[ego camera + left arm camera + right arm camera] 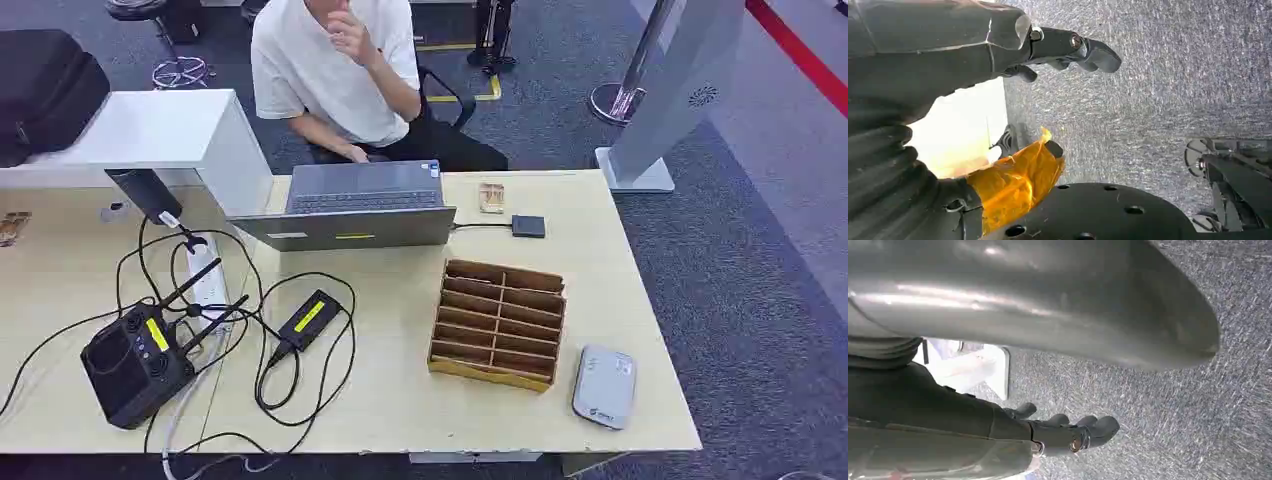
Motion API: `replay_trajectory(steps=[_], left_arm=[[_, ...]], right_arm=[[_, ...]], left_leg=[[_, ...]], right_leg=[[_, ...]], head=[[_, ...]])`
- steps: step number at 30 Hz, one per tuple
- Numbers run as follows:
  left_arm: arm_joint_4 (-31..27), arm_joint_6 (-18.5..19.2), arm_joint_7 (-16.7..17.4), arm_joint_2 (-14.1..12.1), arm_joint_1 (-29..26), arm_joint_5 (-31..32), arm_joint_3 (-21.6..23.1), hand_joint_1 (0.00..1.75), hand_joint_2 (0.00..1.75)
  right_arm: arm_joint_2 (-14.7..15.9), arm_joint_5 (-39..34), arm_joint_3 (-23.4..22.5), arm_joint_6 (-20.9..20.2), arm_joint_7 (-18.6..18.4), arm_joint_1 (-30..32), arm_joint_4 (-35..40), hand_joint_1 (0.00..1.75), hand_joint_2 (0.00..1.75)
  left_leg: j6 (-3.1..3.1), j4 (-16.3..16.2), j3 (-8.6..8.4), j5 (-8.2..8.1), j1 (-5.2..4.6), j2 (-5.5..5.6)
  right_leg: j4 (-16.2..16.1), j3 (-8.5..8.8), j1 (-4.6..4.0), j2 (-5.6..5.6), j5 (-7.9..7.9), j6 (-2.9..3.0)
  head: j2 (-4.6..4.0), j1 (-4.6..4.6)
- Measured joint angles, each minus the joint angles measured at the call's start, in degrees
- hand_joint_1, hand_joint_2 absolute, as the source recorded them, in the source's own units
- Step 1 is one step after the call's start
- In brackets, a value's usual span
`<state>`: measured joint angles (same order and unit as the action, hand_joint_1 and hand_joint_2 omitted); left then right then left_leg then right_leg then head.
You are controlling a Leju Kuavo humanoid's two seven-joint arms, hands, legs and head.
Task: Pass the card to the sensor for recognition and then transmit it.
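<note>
Currently both hands hang over grey carpet, nothing in either; two small tan card-like pieces lie on the table [620, 260], one beside the laptop and one at the far left.

Left hand [1068, 47]: fingers loosely extended and apart, released, with carpet beyond them. Right hand [1068, 432]: fingers extended and side by side, nothing held; the hand is open. Wooden slotted rack [497, 322] sits right of centre; its slots look bare, though a thin card inside would be hard to see. Grey reader pad [604, 386] lies just beside the rack, near the front right corner and close to both edges. Bare tabletop runs behind the rack up to a small black box [528, 226]. Laptop [362, 203] sits at the far edge, person [345, 70] behind it. Left half is crowded: black controller [135, 365], cables, power brick [309, 319].
</note>
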<state>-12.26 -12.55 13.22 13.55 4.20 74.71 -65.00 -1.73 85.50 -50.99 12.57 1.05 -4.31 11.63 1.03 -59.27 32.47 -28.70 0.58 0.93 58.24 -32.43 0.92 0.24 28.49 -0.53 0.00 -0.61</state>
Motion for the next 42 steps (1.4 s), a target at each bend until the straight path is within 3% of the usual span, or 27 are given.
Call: replay_trajectory(steps=[8,13,18,23,26,28,30,34,42], left_arm=[[0.0,-0.39,-0.09,0.35,0.0,-0.59,-0.04,0.0,1.75],[0.0,-0.5,0.02,0.33,0.0,-1.42,-0.35,0.0,1.75],[0.0,-0.77,0.04,0.35,0.0,-2.47,-1.38,0.0,1.75],[0.0,-1.33,0.02,0.55,0.01,-3.52,-2.58,0.0,1.75],[0.0,-1.38,0.02,0.7,0.04,-3.94,-3.02,0.0,1.75],[0.0,-1.57,-0.09,0.89,0.06,-4.41,-3.43,0.0,1.75],[0.0,-1.75,-0.15,0.98,0.06,-4.72,-3.91,0.0,1.75],[0.0,-1.88,-0.17,1.18,0.07,-4.92,-4.35,0.0,1.75],[0.0,-2.25,-1.09,1.6,0.15,-6.19,-5.44,0.0,1.75]], right_arm=[[-0.02,-2.41,-0.61,1.03,0.17,0.54,0.0,0.0,0.0],[-0.22,-6.38,-3.61,7.26,-0.79,0.87,0.02,0.0,0.0],[-0.26,-9.6,-6.91,15.96,0.15,1.11,0.48,0.0,0.0],[-0.26,-13.86,-11.13,23.72,5.18,1.63,2.06,0.0,0.0],[-0.28,-15.5,-13.01,25.33,7.37,1.83,3.06,0.0,0.0],[-0.83,-17.37,-14.59,26.6,10.85,2.13,4.91,0.0,0.0],[-1.92,-17.88,-16.34,27.15,13.72,2.53,7.93,0.0,0.0],[-3.04,-18.16,-18.3,27.26,14.93,2.95,11.11,0.0,0.0],[-7.9,-20.76,-23.75,27.43,27.14,2.97,22.04,0.0,0.0]], left_leg=[[0.0,0.0,0.0,0.0,0.0,0.0],[0.0,0.0,0.01,0.0,0.0,-0.01],[0.0,0.0,0.0,0.0,0.0,0.0],[-0.01,0.0,0.0,-0.01,-0.01,0.0],[-0.01,0.0,0.0,-0.01,-0.01,0.0],[-0.01,0.0,0.0,-0.01,-0.01,0.0],[-0.01,0.0,0.0,-0.01,0.0,0.0],[-0.01,0.0,0.0,-0.01,0.0,0.0],[-0.01,0.0,0.0,0.0,-0.02,0.0]], right_leg=[[-0.01,0.0,0.0,0.0,0.0,0.0],[-0.01,0.0,0.0,0.0,0.0,0.0],[-0.01,0.0,0.0,0.0,0.0,0.0],[-0.01,0.0,0.01,0.0,0.0,0.0],[-0.02,0.0,0.01,0.0,0.0,0.0],[-0.02,0.0,0.01,-0.01,0.0,0.0],[-0.02,0.0,0.0,0.0,0.0,0.0],[-0.01,0.0,0.0,0.0,0.0,0.0],[-0.01,0.0,0.01,0.0,0.0,0.0]], head=[[0.0,-0.02],[0.0,0.0],[0.0,0.0],[0.0,0.0],[0.0,0.0],[0.0,0.0],[0.0,0.02],[0.0,-0.02],[0.0,0.04]])
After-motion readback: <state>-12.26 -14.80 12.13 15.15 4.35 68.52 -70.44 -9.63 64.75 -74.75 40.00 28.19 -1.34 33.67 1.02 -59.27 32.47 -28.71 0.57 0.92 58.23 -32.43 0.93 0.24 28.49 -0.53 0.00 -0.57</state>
